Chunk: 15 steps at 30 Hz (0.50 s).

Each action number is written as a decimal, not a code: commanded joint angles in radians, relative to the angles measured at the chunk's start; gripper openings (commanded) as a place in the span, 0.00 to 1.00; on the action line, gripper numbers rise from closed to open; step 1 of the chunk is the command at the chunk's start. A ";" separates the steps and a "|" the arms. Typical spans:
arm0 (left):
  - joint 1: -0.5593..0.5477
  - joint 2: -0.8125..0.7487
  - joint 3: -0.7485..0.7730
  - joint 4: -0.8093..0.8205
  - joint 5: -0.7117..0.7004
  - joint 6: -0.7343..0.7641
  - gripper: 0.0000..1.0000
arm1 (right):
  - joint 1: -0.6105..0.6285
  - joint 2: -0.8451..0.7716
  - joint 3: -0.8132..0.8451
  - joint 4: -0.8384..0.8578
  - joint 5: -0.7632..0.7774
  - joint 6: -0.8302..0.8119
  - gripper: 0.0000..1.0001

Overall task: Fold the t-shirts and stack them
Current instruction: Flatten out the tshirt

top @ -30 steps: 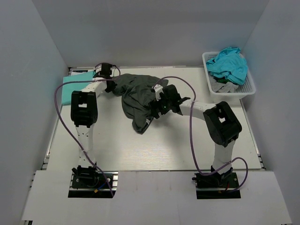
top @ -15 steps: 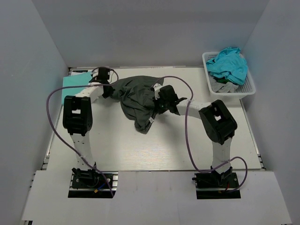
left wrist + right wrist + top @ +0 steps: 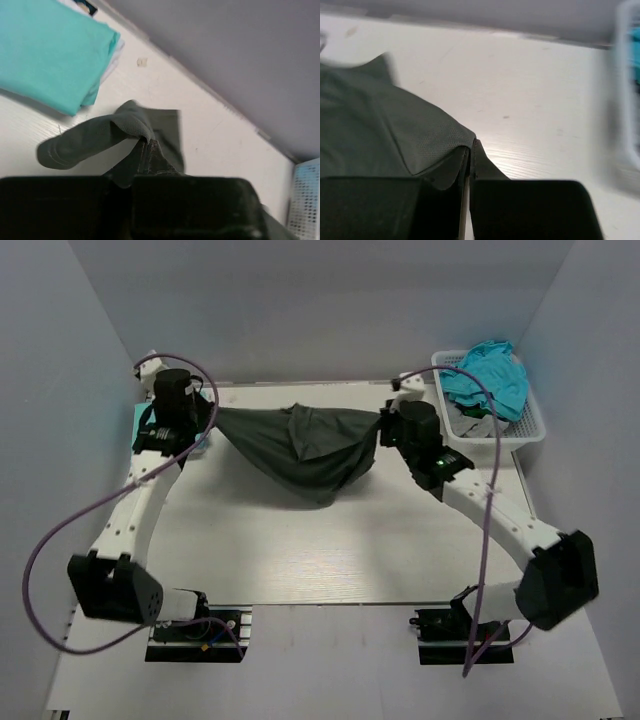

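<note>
Top external view: the dark charcoal-grey cloth t-shirt (image 3: 300, 452) hung stretched between the left gripper (image 3: 208, 418) and the right gripper (image 3: 383, 425) over the far half of the white table (image 3: 350, 550). Its middle sagged low, and contact with the surface could not be told.
Left hold: jaws were clenched on a bunched edge of the shirt, close to the folded mint-green cloth t-shirt (image 3: 45, 55) lying at the far left.
Right hold: jaws were clenched on the opposite edge, near the white plastic lattice basket (image 3: 530, 425).
Change noted: a second earlier the shirt lay crumpled on the table with both arms low over it and the right jaws wide. The right jaws had since shut, and both arms had risen and drawn apart.
Meaning for the task: judged to be the spreading step. The garment was opened out but not yet laid flat, and no fold had begun.
Remaining stock: a teal cloth shirt (image 3: 487, 375) and a grey cloth shirt (image 3: 475, 422) waited in the basket.
Risk: an edge could slip from either hold.
</note>
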 commanded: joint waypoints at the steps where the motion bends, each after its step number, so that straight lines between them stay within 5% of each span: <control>1: 0.000 -0.124 -0.021 -0.057 -0.091 -0.006 0.00 | -0.045 -0.119 -0.038 -0.038 0.282 0.051 0.00; 7: 0.000 -0.363 -0.031 -0.106 -0.122 -0.027 0.00 | -0.091 -0.393 -0.023 -0.129 0.392 0.002 0.00; 15: 0.000 -0.621 -0.005 -0.121 0.019 -0.036 0.00 | -0.093 -0.597 0.078 -0.248 0.268 0.002 0.00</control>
